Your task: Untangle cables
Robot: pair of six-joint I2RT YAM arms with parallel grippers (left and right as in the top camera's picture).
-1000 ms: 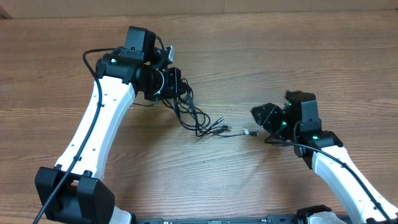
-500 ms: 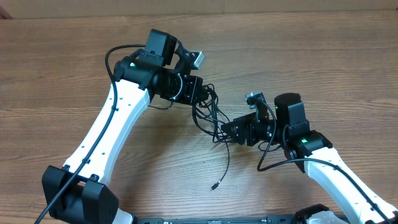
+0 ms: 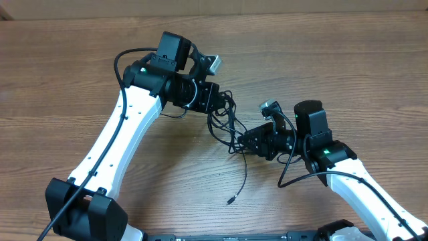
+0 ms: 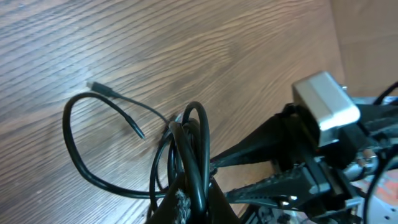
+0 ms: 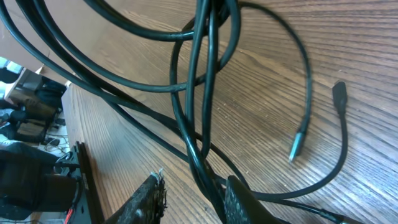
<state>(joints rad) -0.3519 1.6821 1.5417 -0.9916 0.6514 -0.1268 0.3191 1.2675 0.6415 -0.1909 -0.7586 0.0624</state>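
Above the table [image 3: 348,73], cables [image 3: 244,173] clamped in left pincer [image 3: 218,100], right pincer [image 3: 246,142] ajar around 1 strand

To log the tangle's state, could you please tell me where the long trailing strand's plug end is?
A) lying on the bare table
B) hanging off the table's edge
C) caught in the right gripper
A: the overhead view shows a strand running from the cables to a plug end lying on the table.
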